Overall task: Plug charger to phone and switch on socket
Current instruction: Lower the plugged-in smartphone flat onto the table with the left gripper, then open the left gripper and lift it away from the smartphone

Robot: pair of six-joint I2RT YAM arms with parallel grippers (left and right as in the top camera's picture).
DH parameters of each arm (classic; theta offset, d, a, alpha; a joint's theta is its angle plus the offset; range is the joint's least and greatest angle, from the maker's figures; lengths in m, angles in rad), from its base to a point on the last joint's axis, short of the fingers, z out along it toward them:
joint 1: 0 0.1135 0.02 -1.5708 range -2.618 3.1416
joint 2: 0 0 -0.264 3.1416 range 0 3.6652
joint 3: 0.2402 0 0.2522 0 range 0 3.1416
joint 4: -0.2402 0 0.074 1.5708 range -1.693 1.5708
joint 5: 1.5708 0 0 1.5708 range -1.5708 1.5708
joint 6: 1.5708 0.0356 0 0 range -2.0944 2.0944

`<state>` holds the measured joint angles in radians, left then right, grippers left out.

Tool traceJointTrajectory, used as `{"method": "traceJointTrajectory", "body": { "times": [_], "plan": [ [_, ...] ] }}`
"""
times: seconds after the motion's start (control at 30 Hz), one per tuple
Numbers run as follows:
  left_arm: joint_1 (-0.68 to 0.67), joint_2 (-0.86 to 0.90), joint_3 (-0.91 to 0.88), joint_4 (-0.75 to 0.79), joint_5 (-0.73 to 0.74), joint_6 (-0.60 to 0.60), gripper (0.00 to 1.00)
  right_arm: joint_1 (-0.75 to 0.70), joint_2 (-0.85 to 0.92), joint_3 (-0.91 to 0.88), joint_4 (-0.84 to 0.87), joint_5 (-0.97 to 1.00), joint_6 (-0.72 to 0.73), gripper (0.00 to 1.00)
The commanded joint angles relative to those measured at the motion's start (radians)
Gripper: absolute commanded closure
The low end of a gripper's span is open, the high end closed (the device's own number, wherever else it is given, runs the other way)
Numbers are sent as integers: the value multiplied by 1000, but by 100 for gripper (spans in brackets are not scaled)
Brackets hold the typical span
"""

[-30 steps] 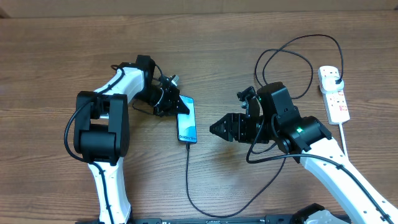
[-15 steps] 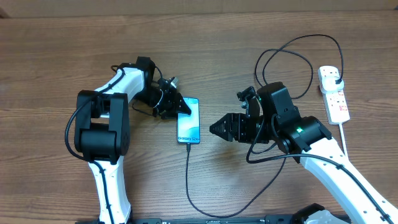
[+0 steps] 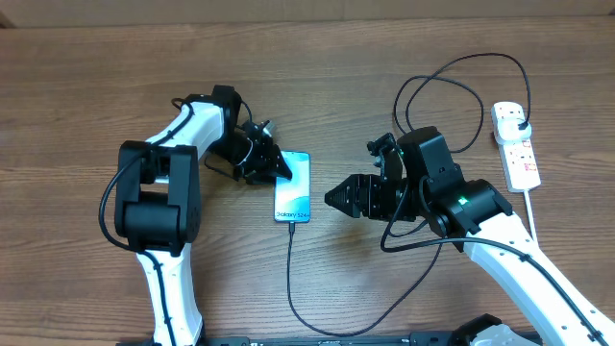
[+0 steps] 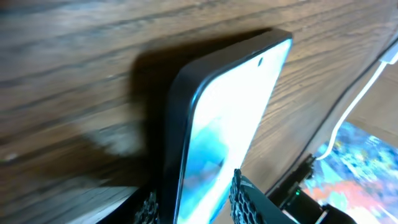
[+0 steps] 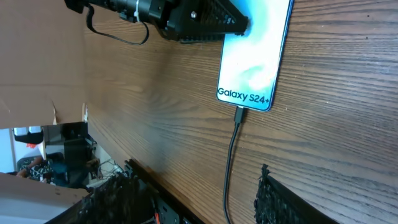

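**Inspection: charger seated in phone, socket switch unreadable**

The phone (image 3: 293, 187) lies flat and screen up at the centre of the overhead frame, its long axis running nearly top to bottom. The screen shows "Galaxy S24+" near its lower edge.

The charger (image 3: 291, 269) has its connector tip (image 5: 239, 114) in the port on the phone's lower edge. From there the thin black cable drops to the bottom of the frame and sweeps right. It then rises past the right arm, loops in the upper right and ends at the white plug (image 3: 520, 119). That plug sits in the upper end of the socket (image 3: 516, 146).

The socket lies in the upper right of the frame, well apart from the phone. Its red markings show, but the position of its switches cannot be read. A white cord (image 3: 531, 207) leaves its lower end.

The left end effector (image 3: 276, 167) is at the phone's upper left corner. In the left wrist view its fingers (image 4: 245, 199) sit either side of the phone's edge. It cannot be told whether they clamp the edge or only flank it.

The right end effector (image 3: 330, 199) points at the phone from the right, near it but apart. Its jaws stand wide and hold nothing. In its own view only the bare desk (image 3: 86, 77) and the cable lie between them.
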<state>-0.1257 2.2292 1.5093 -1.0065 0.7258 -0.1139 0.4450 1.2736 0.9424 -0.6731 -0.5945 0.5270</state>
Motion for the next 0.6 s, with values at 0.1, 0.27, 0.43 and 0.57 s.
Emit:
{"method": "traceJointTrajectory", "body": {
  "times": [0.1,0.27,0.43,0.57],
  "plan": [
    [2,40,-19,0,-372,-53,61,-5,-3,13,3,15,-2,35],
    [3,39,-14,-11,-427,-60,60,-5,-3,13,-3,18,-5,35],
    [23,7,37,-79,-441,-45,62,-5,-3,13,-41,98,-5,36],
    [42,-63,124,-173,-447,-1,63,-5,-3,13,-84,163,-6,37]
  ]
}}
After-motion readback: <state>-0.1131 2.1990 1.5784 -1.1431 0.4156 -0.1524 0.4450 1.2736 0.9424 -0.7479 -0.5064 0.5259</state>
